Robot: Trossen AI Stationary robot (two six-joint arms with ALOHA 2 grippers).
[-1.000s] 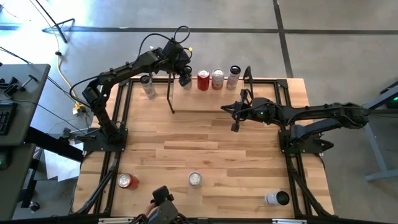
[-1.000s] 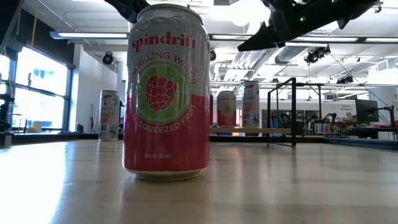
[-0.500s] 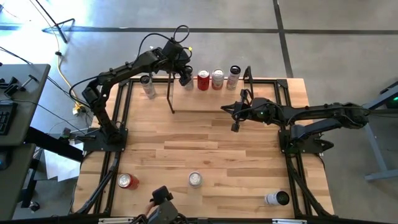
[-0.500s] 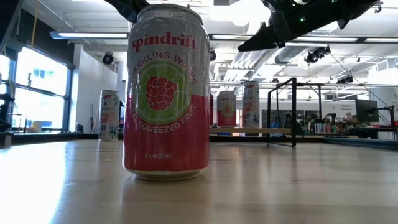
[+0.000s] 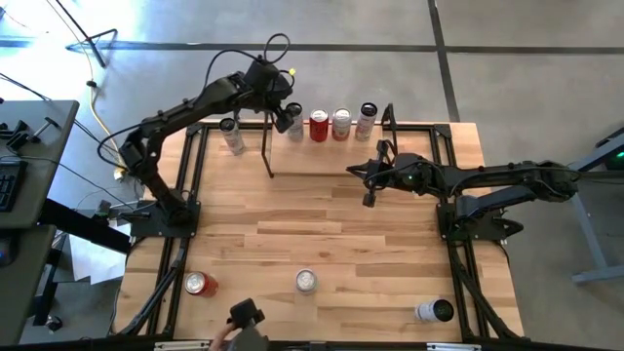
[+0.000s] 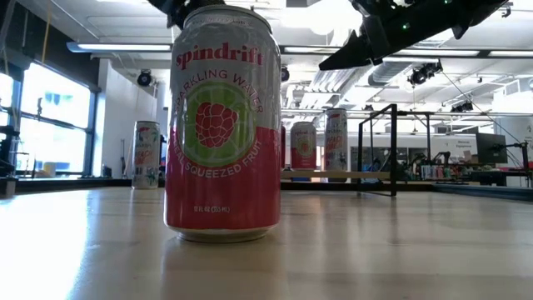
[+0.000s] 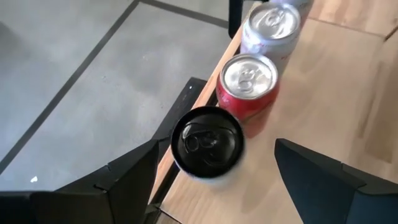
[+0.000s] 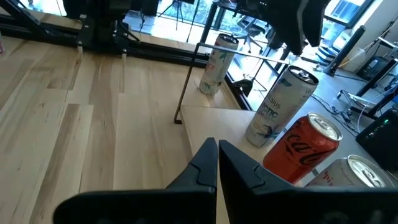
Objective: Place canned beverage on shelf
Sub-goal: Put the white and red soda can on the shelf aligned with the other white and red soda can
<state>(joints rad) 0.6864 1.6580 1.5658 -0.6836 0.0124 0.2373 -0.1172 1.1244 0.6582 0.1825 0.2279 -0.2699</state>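
The shelf (image 5: 331, 136), a light-wood board between two black end frames, stands at the table's far edge. On it stand a black-topped can (image 7: 207, 142), a red can (image 5: 319, 126), another can (image 5: 340, 123) and a slim silver can (image 5: 366, 118). My left gripper (image 5: 283, 114) is open above the shelf's left end. In the left wrist view its fingers (image 7: 134, 171) stand on either side of the black-topped can, apart from it. My right gripper (image 5: 368, 192) is shut and empty, above the table in front of the shelf.
A slim can (image 5: 231, 135) stands on the table left of the shelf. Near the front edge are a red can (image 5: 202, 284), a raspberry sparkling-water can (image 5: 306, 281) and an upright white can. A dark thing (image 5: 244, 317) shows at the front edge.
My left gripper has risen a little, away from the black-topped can. The can stays upright on the shelf. The dark thing at the front edge has shifted a little.
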